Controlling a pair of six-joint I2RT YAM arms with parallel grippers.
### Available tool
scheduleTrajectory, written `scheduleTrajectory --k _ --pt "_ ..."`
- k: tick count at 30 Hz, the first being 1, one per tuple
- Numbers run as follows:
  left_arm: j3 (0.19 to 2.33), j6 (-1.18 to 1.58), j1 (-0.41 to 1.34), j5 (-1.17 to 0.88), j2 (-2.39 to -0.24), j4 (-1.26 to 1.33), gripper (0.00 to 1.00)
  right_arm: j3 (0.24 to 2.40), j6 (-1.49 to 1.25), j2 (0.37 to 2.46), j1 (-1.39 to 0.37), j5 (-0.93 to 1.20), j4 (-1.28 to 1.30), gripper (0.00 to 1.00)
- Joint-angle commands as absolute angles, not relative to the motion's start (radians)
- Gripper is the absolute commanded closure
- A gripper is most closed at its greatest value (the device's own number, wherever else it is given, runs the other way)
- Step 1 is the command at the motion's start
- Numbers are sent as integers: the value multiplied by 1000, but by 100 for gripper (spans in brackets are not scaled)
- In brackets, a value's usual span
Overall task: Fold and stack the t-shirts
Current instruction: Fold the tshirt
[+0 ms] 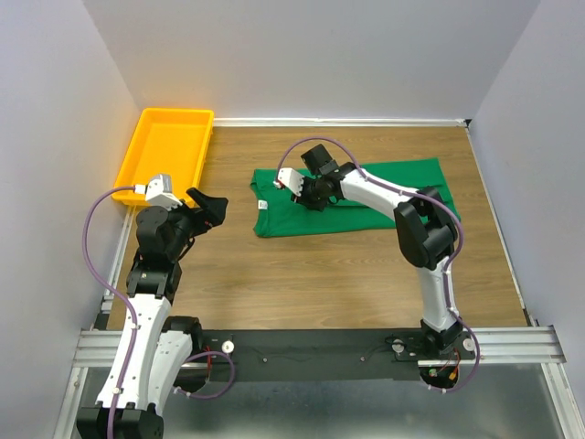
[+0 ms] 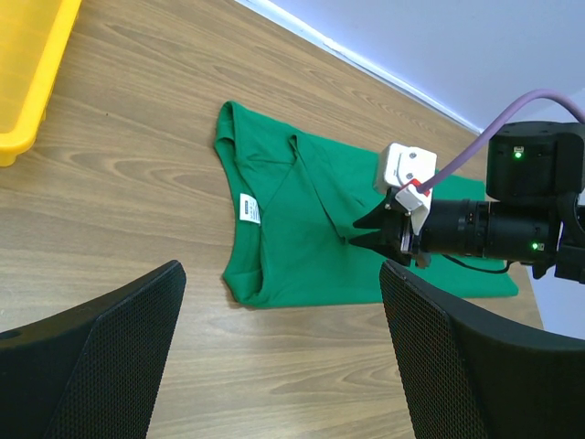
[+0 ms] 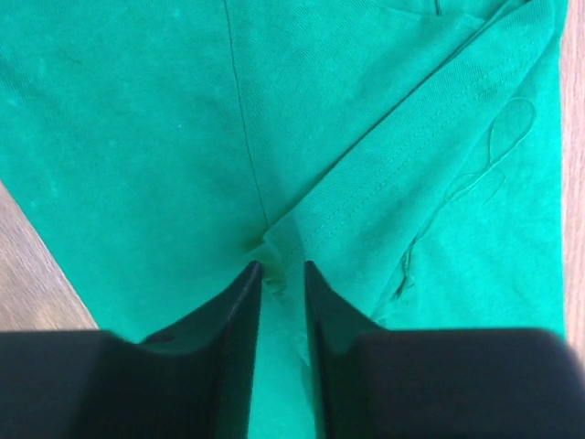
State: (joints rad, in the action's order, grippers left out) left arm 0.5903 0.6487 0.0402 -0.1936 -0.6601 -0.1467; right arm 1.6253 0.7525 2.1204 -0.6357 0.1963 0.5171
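Observation:
The emerald-green t-shirt (image 1: 292,218) lies flat on the wooden table, its neck and white label (image 2: 249,208) towards the left. My right gripper (image 1: 306,194) is down on its upper left part. In the right wrist view that gripper (image 3: 282,267) has its jaws drawn narrow on a raised fold of the t-shirt (image 3: 137,137) at a sleeve hem. My left gripper (image 1: 212,208) hovers open over bare wood to the left of the t-shirt. In its own view the left gripper (image 2: 283,347) holds nothing, and the t-shirt (image 2: 292,247) lies just beyond its fingers.
A yellow tray (image 1: 174,112) stands at the back left of the table, its corner also in the left wrist view (image 2: 27,101). White walls close the table at the back and both sides. The right arm stretches across the t-shirt's middle.

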Motion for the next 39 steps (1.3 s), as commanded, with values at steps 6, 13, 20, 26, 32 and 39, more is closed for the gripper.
scheduleTrajectory --k 6,13,20,26,32,39 --pt "569 652 32 -218 -644 -143 5 1657 738 2131 -646 195 518 92" --pt "571 649 32 -218 -643 -147 5 1703 692 2123 -638 172 517 100" --pt "577 643 31 -216 -640 -150 6 1790 552 2140 -563 25 427 99" --pt "572 644 29 -224 -641 -140 5 1816 497 2168 -471 -112 394 50" --pt "572 644 28 -229 -646 -133 5 1737 422 2097 -437 -65 394 25" --pt "528 673 28 -307 -708 -117 7 1608 315 1970 -315 223 436 29"
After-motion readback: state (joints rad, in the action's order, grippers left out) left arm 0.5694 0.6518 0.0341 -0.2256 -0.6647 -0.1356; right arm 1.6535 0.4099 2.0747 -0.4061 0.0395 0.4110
